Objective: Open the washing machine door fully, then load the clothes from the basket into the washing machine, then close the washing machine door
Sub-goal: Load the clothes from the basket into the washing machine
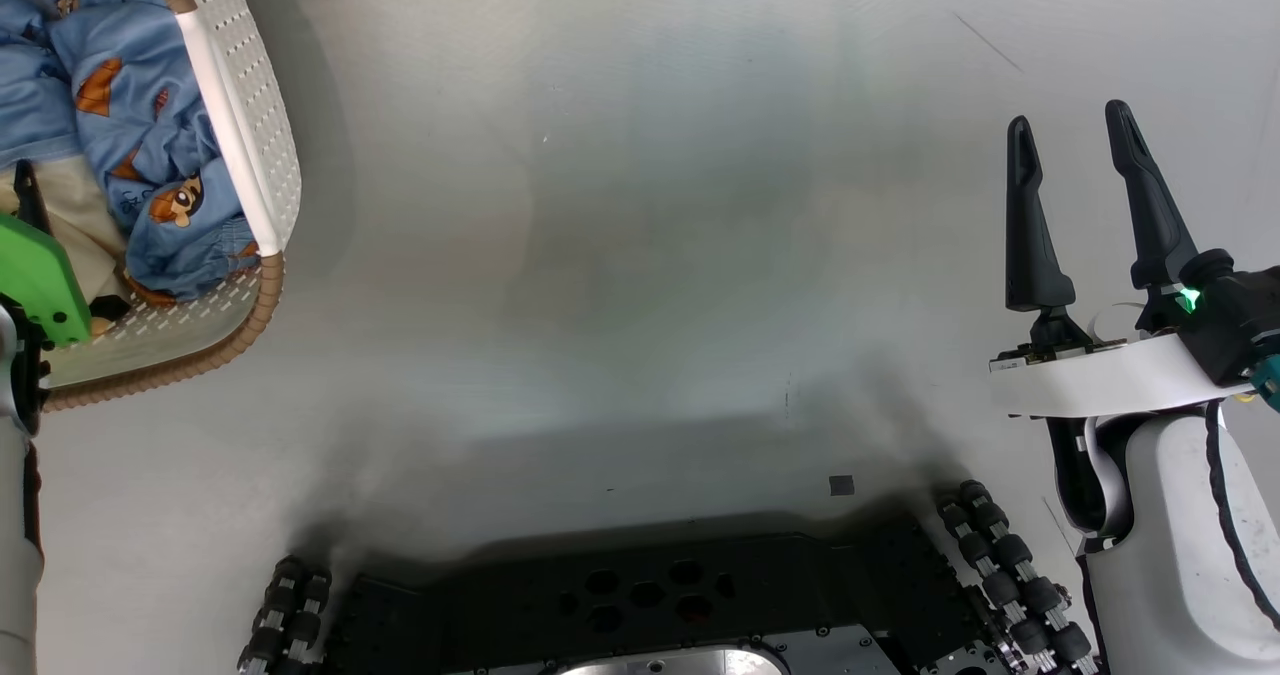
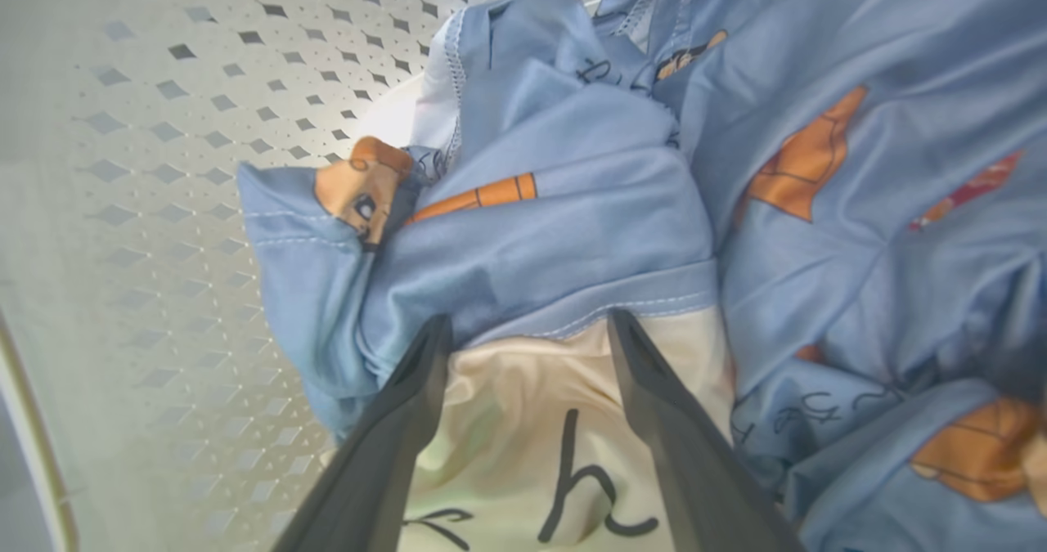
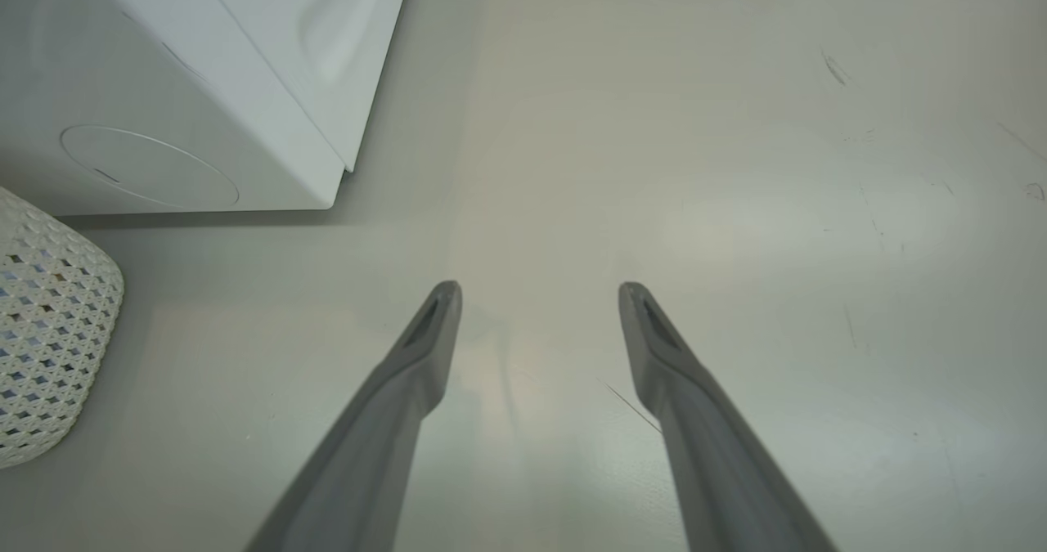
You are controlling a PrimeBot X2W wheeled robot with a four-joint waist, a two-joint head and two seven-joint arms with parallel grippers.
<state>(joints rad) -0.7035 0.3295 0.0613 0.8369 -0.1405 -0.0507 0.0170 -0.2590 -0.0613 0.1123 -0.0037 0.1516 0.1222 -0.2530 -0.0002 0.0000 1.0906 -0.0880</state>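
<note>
Light blue printed garment (image 1: pixel 150 125) heaped over a cream cloth (image 1: pixel 70 217) in the perforated basket (image 1: pixel 250 135), upper left of the head view. Right gripper (image 1: pixel 1070 120) spread and empty over bare floor (image 1: pixel 640 205), well apart.

Left wrist: left gripper (image 2: pixel 530 327) spread, straddling the cream cloth, blue hem straight ahead at the tips. Clearly the nearer arm.

Right wrist: fingers spread over floor, washing machine (image 3: pixel 164 86) upper left.

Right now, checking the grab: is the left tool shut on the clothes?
No, the left tool stands open, fingers apart over the cream cloth.
</note>
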